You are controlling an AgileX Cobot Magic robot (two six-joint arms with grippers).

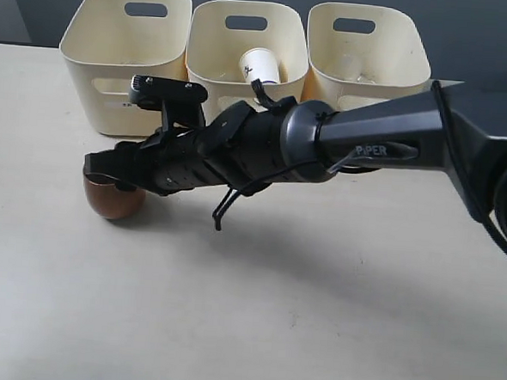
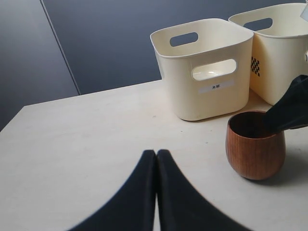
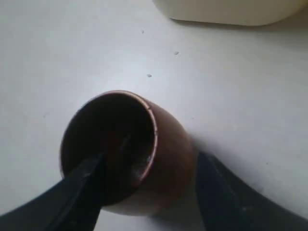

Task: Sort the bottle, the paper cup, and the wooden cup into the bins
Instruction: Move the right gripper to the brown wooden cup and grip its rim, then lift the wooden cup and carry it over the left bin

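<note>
The wooden cup [image 1: 113, 200] [image 2: 255, 149] [image 3: 171, 144] stands upright on the table in front of the left bin [image 1: 96, 86] [image 2: 202, 72]. My right gripper [image 1: 96, 167] [image 3: 150, 161] has reached across to it and is open, with one finger inside the cup and the other outside its wall. The paper cup [image 1: 259, 67] lies on its side in the middle bin [image 1: 211, 62] [image 2: 279, 62]. A faint clear shape, the bottle [image 1: 359, 76], lies in the right bin [image 1: 398, 74]. My left gripper [image 2: 156, 153] is shut on nothing, well above bare table, a short way from the cup.
The three bins stand side by side along the back of the cream table [image 1: 315, 314]. The right arm [image 1: 369, 137] stretches across in front of the middle and right bins. A dark wall rises behind the table.
</note>
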